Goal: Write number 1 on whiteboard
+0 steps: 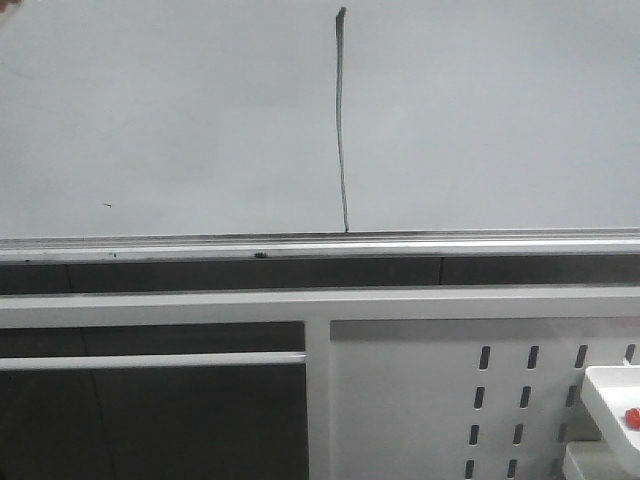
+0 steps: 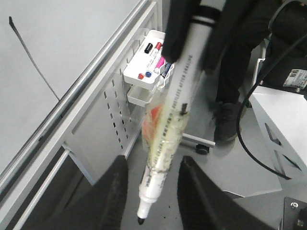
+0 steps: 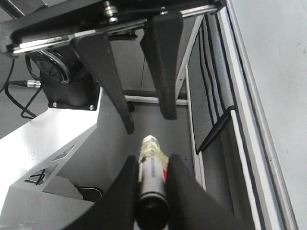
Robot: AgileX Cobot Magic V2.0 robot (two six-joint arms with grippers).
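Here, the 1 (image 1: pixel 340 120) stands finished on the whiteboard (image 1: pixel 180 110), reaching its lower rail. The right gripper (image 3: pixel 151 187) clamps the marker (image 2: pixel 175 110), tip between the left gripper's (image 2: pixel 154 166) spread, untouching fingers, probably for handover.

Smooth, matt pale whiteboard (image 1: pixel 180 110) with a brushed metal rail (image 1: pixel 320 245); painted metal slotted panel (image 1: pixel 450 400); glossy plastic marker (image 2: pixel 168 124)

My view takes in no counter, only grey floor (image 2: pixel 249 158) below me. On it stand a dark shoe (image 2: pixel 224 125) and a caster (image 2: pixel 202 149) of the white frame (image 2: pixel 148 143), with a black cable (image 2: pixel 249 143) lying across it. A few dark specks dot the floor.
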